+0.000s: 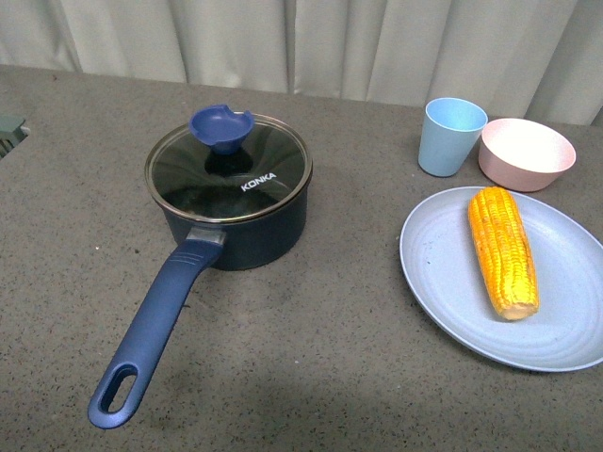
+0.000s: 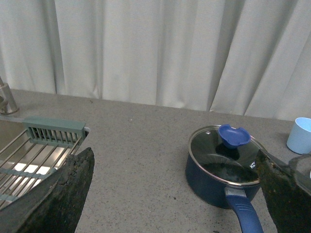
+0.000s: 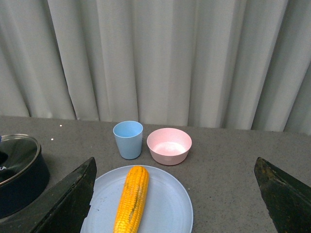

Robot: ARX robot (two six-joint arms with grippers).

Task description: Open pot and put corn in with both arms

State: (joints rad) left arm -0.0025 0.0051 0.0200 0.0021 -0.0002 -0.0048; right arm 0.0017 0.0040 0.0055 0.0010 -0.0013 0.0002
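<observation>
The left tool [image 2: 174,151] hangs with its jaws spread wide, only the tips of its two dark, rough-surfaced fingers [image 2: 58,194] showing in the left wrist camera. The right tool [image 3: 175,160] is in the same pose, its jaws wide apart and its black fingers [image 3: 63,204] gripping nothing. Both wrists point forward, each tool's fingers level with one another.

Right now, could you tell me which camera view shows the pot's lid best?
The front view: the whole glass lid and its blue knob show unobstructed. The left wrist view shows it partly behind a jaw; the right wrist view catches only its edge.
</observation>
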